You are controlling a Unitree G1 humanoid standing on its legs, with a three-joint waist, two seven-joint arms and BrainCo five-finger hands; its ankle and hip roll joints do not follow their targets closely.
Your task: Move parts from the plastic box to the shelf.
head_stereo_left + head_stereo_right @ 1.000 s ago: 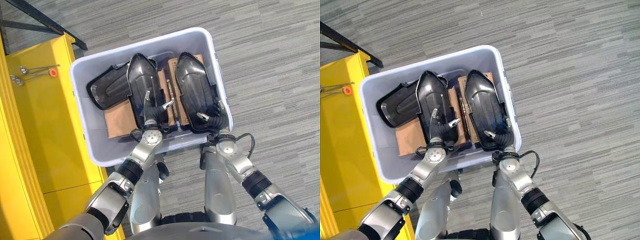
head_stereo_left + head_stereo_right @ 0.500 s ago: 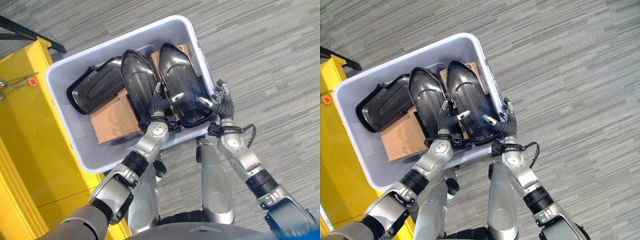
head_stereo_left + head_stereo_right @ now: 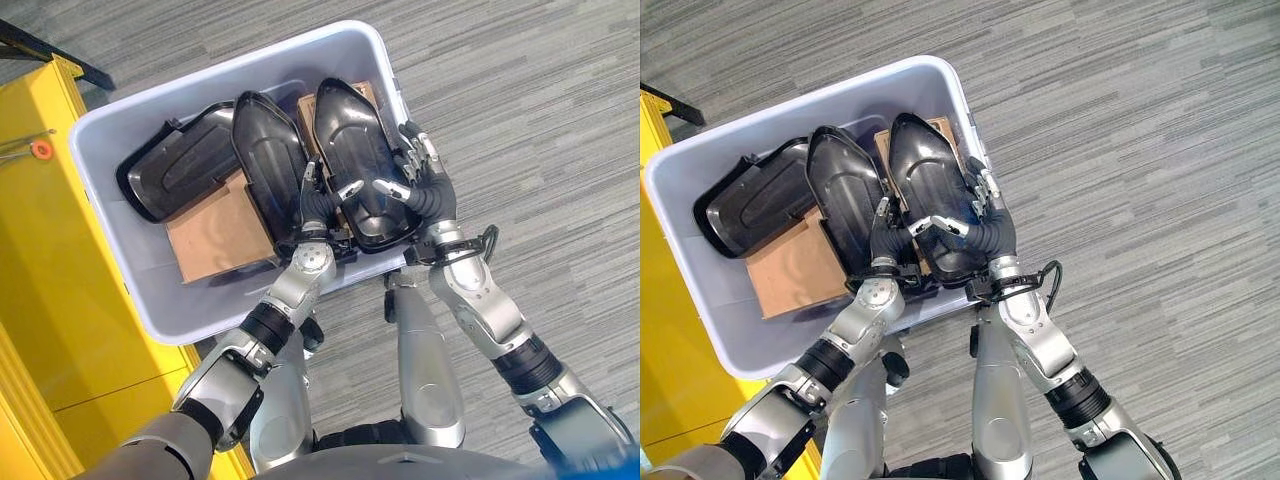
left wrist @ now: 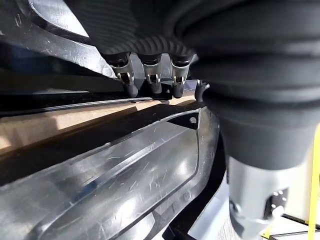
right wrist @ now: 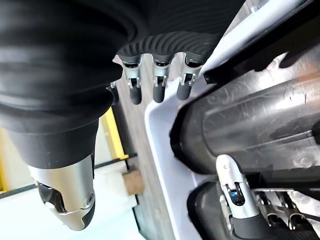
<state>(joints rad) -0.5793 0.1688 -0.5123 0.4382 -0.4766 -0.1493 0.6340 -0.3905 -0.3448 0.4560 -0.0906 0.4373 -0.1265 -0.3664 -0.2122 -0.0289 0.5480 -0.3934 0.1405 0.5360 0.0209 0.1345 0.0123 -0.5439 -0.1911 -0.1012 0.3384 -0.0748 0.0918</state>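
Three black parts lie in the box [image 3: 110,240] on cardboard [image 3: 215,235]; the yellow shelf [image 3: 40,300] stands at the robot's left. The left hand [image 3: 318,200] sits between the middle part [image 3: 268,160] and the right part [image 3: 360,160], fingers relaxed and holding nothing. The right hand [image 3: 420,190] hovers at the right part's outer edge by the box wall, fingers spread wide, thumb over the shell. To lift the right part cleanly, I judge both hands should close on its opposite long edges together, tips hooked under the rim, then raise it level to clear the wall.

Striped grey carpet [image 3: 540,110]
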